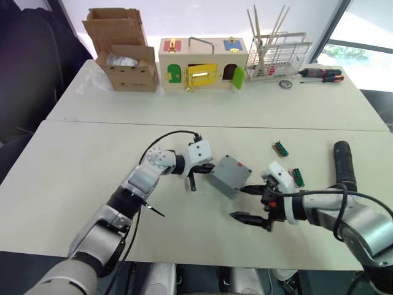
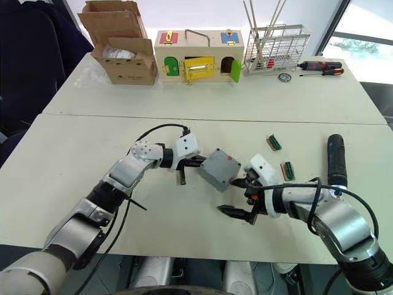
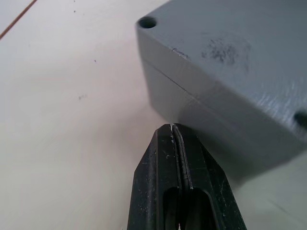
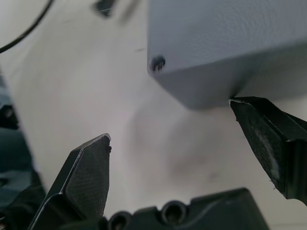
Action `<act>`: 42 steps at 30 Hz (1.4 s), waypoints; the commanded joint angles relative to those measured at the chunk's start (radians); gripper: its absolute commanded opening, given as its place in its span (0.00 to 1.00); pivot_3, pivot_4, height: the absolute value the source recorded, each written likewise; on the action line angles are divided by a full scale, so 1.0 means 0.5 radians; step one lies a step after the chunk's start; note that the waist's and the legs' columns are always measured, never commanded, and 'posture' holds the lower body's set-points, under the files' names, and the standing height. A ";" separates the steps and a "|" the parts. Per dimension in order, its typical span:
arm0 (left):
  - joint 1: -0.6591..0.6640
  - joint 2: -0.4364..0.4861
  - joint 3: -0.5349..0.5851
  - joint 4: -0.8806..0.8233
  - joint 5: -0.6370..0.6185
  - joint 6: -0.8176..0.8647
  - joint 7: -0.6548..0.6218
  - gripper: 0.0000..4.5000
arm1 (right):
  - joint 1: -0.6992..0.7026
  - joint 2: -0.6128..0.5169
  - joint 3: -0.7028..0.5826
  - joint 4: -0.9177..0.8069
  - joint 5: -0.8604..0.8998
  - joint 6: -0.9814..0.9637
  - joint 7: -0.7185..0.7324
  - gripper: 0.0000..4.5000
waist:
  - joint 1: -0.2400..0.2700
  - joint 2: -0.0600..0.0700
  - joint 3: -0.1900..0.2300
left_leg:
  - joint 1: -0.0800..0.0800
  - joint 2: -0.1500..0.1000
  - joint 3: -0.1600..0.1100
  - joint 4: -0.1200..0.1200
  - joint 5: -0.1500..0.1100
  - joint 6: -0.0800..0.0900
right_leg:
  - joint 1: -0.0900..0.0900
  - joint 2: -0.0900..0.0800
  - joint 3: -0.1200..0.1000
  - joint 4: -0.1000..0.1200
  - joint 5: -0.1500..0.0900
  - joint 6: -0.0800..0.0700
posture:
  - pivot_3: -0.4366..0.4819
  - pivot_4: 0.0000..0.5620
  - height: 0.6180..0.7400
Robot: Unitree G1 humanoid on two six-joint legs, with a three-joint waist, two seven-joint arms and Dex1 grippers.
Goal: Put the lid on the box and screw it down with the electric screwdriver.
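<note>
The grey box (image 2: 219,169) is being steadied near the middle of the front desk (image 2: 73,160), between the two arms. The lid (image 3: 225,43) appears to be already seated on it, judging by the thin seam seen in the left wrist view, though this cannot be confirmed from the head views. The left tool (image 3: 173,132) is being pressed against the box's side wall with its fingers closed together and nothing between them. The right tool (image 2: 241,196) is being held wide open, one fingertip (image 4: 244,108) touching or just beside the box's lower edge, the other well clear over the desk; nothing is being gripped. The electric screwdriver (image 2: 336,161) is lying untouched on the desk, well apart to the robot's right, behind the right arm.

The box has only fingertips at it from either side, so it is likely to be slid or spun on the desk if the pressure is uneven. The lid could be knocked out of register with the corner holes (image 3: 147,22) if the open right tool is closed on a corner.
</note>
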 commanded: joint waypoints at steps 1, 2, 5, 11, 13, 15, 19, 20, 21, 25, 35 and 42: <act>-0.037 0.039 0.018 0.032 0.116 -0.110 0.068 0.00 | 0.037 -0.124 -0.156 -0.097 0.012 0.014 -0.005 0.99 | -0.004 0.000 0.000 | 0.000 0.000 0.001 0.000 0.000 0.001 | 0.000 -0.001 0.000 0.000 0.000 0.000 | 0.48 0.27 0.90; -0.014 0.088 0.033 -0.008 0.140 -0.095 0.071 0.00 | 0.050 -0.183 -0.188 -0.057 -0.029 -0.026 0.009 0.99 | -0.005 0.000 0.000 | 0.000 0.000 0.001 0.000 -0.001 0.002 | 0.000 -0.001 0.000 0.000 0.000 0.000 | 0.48 0.27 0.90; 0.068 0.200 0.067 -0.179 0.133 -0.022 0.029 0.00 | 0.062 -0.303 -0.196 0.078 -0.150 -0.185 0.040 0.99 | -0.016 -0.001 0.000 | 0.001 0.002 0.002 0.000 -0.001 0.002 | 0.000 -0.001 0.000 0.001 0.000 0.000 | 0.48 0.27 0.90; 0.357 0.462 0.107 -0.849 -0.030 0.335 -0.188 0.00 | -0.064 -0.327 -0.067 0.404 -0.332 -0.568 0.190 0.99 | -0.013 -0.001 0.000 | 0.001 0.003 0.002 -0.002 0.000 0.000 | -0.001 0.001 0.000 0.001 0.000 0.000 | 0.48 0.27 0.90; 0.482 0.530 0.101 -1.106 -0.141 0.500 -0.263 0.00 | -0.168 -0.282 0.025 0.500 -0.366 -0.670 0.265 0.99 | -0.026 -0.001 0.000 | 0.002 0.003 0.004 -0.001 0.001 -0.001 | -0.001 0.000 0.001 0.000 0.000 0.000 | 0.48 0.27 0.90; 0.523 0.529 0.079 -1.185 -0.161 0.567 -0.253 0.00 | -0.219 -0.249 0.073 0.545 -0.385 -0.725 0.310 0.99 | -0.014 -0.001 0.000 | 0.002 0.005 0.003 -0.001 0.001 -0.001 | -0.001 0.000 0.001 0.001 0.000 0.000 | 0.48 0.27 0.90; 0.503 0.424 0.044 -1.129 -0.121 0.600 -0.140 0.00 | -0.254 -0.205 0.115 0.523 -0.371 -0.724 0.360 0.99 | 0.005 -0.001 0.000 | 0.002 0.002 0.000 0.000 0.001 -0.001 | 0.001 0.001 0.000 0.003 0.000 0.000 | 0.48 0.27 0.90; 0.496 0.410 0.046 -1.118 -0.122 0.607 -0.128 0.00 | -0.259 -0.198 0.118 0.519 -0.371 -0.720 0.365 0.99 | 0.001 -0.001 0.000 | 0.001 0.001 0.000 0.000 0.001 -0.001 | 0.001 0.001 0.000 0.002 0.000 0.000 | 0.48 0.27 0.90; 0.463 0.357 0.038 -1.040 -0.090 0.568 -0.076 0.00 | -0.249 -0.191 0.121 0.489 -0.362 -0.700 0.364 0.99 | -0.002 -0.002 0.001 | 0.001 0.001 0.001 0.000 0.001 -0.001 | 0.001 0.000 0.000 0.002 0.000 0.000 | 0.48 0.27 0.90; 0.337 0.202 0.036 -0.758 0.009 0.419 0.075 0.00 | -0.186 -0.172 0.106 0.374 -0.330 -0.615 0.329 0.99 | -0.002 -0.002 0.000 | 0.002 0.000 0.001 0.001 0.001 -0.001 | 0.001 0.001 0.000 0.003 0.000 0.000 | 0.48 0.27 0.90; 0.299 0.130 0.067 -0.604 0.040 0.241 0.120 0.00 | -0.089 -0.126 0.012 0.265 -0.295 -0.508 0.216 0.99 | -0.001 -0.002 0.000 | 0.002 0.001 0.001 0.000 0.001 -0.002 | 0.001 0.001 0.000 0.003 0.000 0.000 | 0.48 0.27 0.90; 0.270 0.064 0.107 -0.549 0.014 0.203 0.173 0.00 | -0.085 -0.087 -0.048 0.207 -0.215 -0.411 0.161 0.99 | -0.001 -0.003 0.000 | 0.002 0.001 0.000 0.001 0.001 -0.002 | 0.001 0.001 0.000 0.003 0.000 0.000 | 0.48 0.27 0.90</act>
